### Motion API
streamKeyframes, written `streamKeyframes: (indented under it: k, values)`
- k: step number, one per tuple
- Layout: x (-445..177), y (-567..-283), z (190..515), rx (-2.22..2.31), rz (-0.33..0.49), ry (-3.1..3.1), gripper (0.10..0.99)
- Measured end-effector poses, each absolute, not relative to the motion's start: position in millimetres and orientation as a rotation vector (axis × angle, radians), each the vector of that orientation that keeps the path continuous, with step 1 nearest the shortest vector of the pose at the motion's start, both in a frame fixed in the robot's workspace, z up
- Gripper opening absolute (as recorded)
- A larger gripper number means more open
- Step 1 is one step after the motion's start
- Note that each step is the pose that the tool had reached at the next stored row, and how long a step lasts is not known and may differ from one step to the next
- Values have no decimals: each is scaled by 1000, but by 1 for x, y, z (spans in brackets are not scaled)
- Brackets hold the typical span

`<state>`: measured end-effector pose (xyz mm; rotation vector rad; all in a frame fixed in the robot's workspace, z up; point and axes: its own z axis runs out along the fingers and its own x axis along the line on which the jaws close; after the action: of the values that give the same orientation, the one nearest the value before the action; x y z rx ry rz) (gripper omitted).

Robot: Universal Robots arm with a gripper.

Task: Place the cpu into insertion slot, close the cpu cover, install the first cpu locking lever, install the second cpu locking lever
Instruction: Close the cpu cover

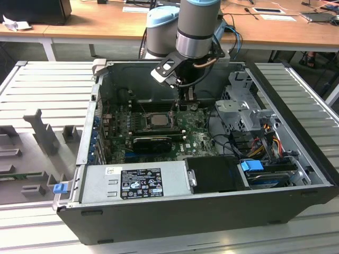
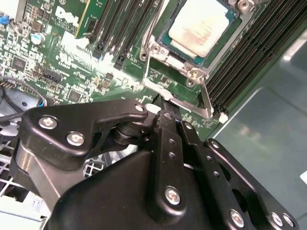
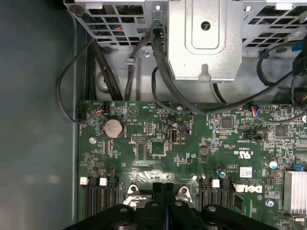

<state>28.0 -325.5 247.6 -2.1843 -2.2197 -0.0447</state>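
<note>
Reaching into the open case (image 1: pixel 212 211) at centre frame in the exterior view, hand (image 1: pixel 178 108) is sitting fingers-together; cpu is lying uncovered just toward the exterior view's left, raised cpu cover at the hand's tip.

Robotics lab or test workshop, not a home or office. Robot arm (image 1: pixel 197 26) reaches over a slatted metal table (image 1: pixel 47 84). An open computer case (image 1: pixel 201 217) sits on the table, green circuit board (image 3: pixel 158 143) and cables exposed. Grey moulded fixtures (image 1: pixel 45 132) lie beside the case. Wooden desks (image 1: pixel 106 21) behind carry papers (image 1: pixel 278 17).
</note>
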Motion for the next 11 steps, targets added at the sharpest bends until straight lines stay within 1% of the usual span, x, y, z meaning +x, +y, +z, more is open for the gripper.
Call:
streamKeyframes:
  k: [11]
  values:
    - [0,-325,246,-2184,-45,-2220,106]
